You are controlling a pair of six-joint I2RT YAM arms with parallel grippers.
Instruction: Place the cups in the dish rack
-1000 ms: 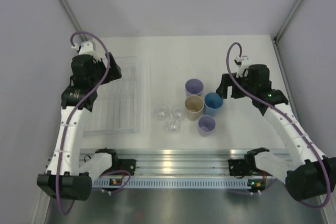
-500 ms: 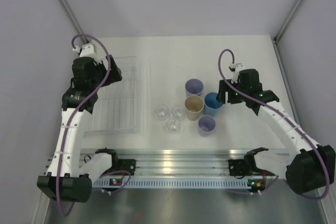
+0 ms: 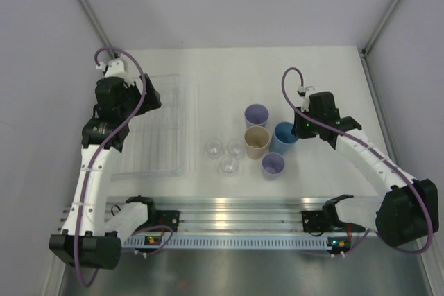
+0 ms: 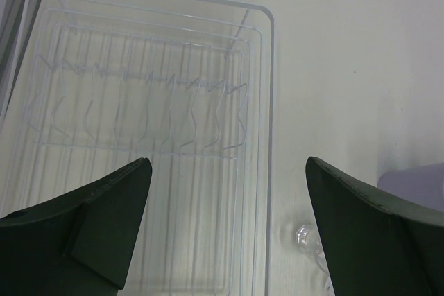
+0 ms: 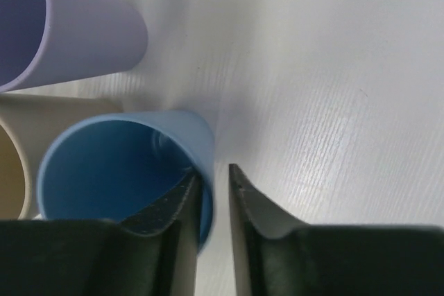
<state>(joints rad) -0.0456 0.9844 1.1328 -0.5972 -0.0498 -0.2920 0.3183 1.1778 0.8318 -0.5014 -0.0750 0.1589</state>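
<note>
We are looking down on a white table filling the centre. Pale grey walls are rising at 12, 9 and 3 o'clock, and metal struts are slanting at 11 and 1. A brushed aluminium rail is gleaming at 6 under soft, even light.

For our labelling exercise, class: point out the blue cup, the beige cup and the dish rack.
blue cup [image 3: 283, 135], top external view, its open mouth.
beige cup [image 3: 256, 141], top external view, its open mouth.
dish rack [image 4: 269, 116], left wrist view, its right-hand rim.
</note>
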